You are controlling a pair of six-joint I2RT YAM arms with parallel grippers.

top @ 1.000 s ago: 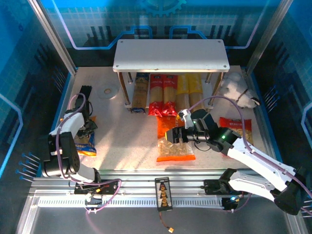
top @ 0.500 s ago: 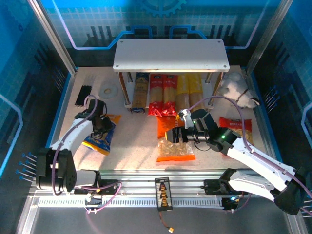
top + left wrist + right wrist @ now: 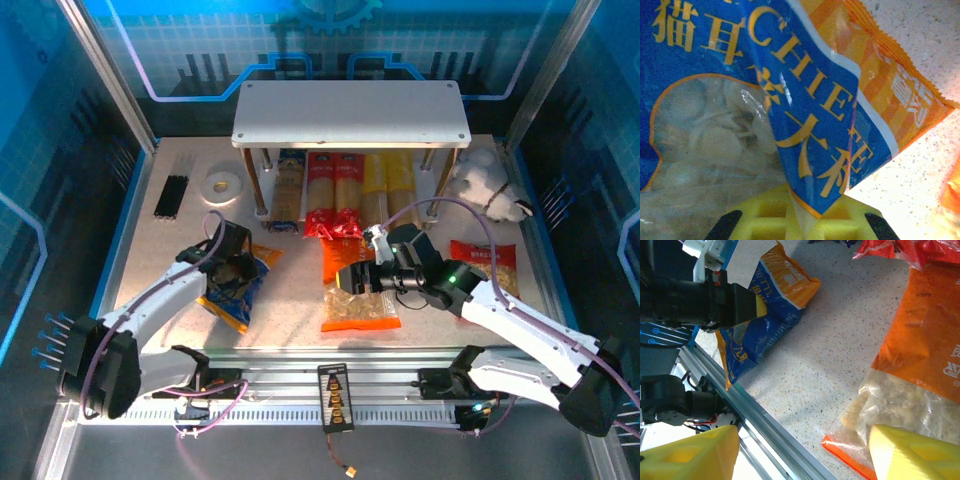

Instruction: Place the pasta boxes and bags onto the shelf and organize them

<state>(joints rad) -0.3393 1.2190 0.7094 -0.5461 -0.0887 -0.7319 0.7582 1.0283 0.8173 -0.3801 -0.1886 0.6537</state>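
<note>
Fingers of the left gripper (image 3: 799,220) are pressed together on a fold of the blue-orange bag (image 3: 715,125), and this thin fold runs down between the two yellow pads. From the top camera the left gripper (image 3: 236,272) sits over the upper part of the same bag (image 3: 232,302). The bag is slanted over the left half of the table (image 3: 295,290), with its orange corner toward the shelf. Whether its lower end touches the table, I cannot tell. The right wrist camera sees this bag (image 3: 765,327) from the side, hanging from the left gripper (image 3: 759,306) toward the metal rail at the near edge. The right gripper (image 3: 348,279) has its fingers (image 3: 695,455) wide apart with nothing between them, and it hovers well above the orange bag (image 3: 362,308). That bag lies flat near the middle of the table, with its clear part toward the arms. The red bag (image 3: 486,262) lies at the right side, beside the right arm and apart from the orange bag. Behind them stands the shelf (image 3: 350,112). Under its upper white board five pasta boxes lie side by side, their ends sticking out to the front: the blue-and-yellow box (image 3: 289,195) at the left, then two red boxes (image 3: 320,200), then two yellow boxes (image 3: 400,190). A white plush toy (image 3: 486,178) sits just right of the shelf. A roll of tape (image 3: 221,185) and some black sticks (image 3: 172,195) lie left of it.
</note>
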